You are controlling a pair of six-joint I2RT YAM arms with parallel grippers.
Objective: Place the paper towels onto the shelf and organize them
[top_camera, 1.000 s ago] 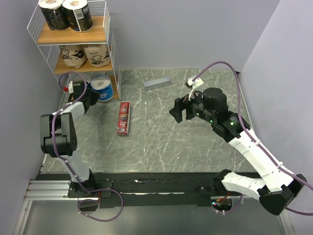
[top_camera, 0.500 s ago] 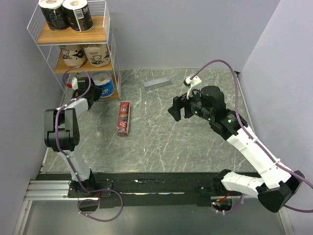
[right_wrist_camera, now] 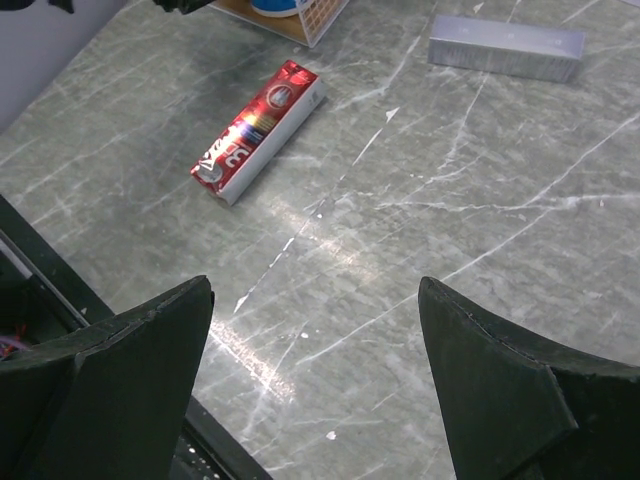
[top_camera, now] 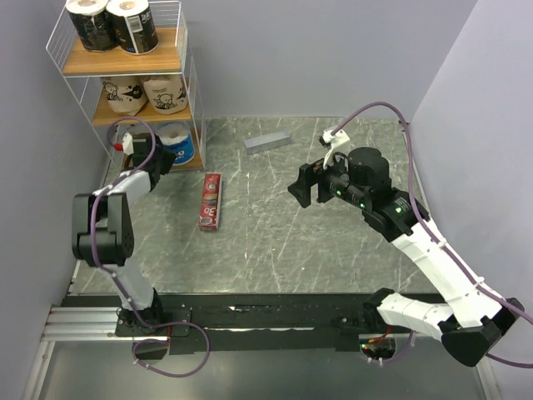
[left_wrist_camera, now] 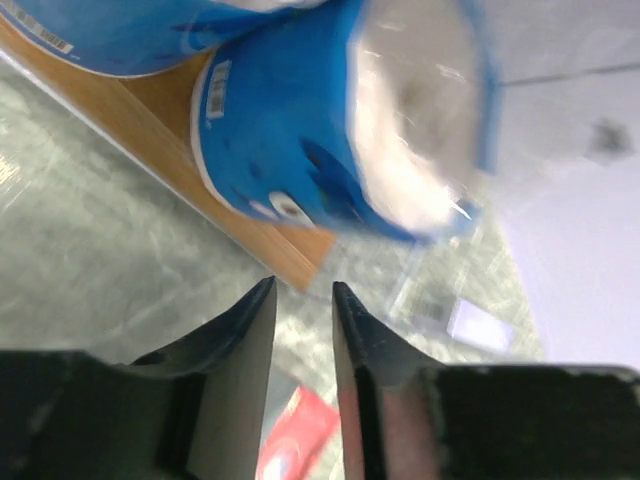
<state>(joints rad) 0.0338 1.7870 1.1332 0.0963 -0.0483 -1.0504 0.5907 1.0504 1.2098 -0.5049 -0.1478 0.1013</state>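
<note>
Paper towels: looks like all six are on the shelf – black pair on the top board, tan pair in the middle, blue-and-white pair on the bottom.
Front blue roll: standing on end at the bottom board's outer edge, core pointing up.
Left gripper: pinched nearly closed on nothing. That roll sits at roughly 1 o'clock from it in the top view, just past the tips, not touching as far as I can tell.
Nearer arm: left by a mile, so any last nudge is its job imo.
Right gripper: spread wide and empty over the bench, well off at the shelf's 4 o'clock.
</note>
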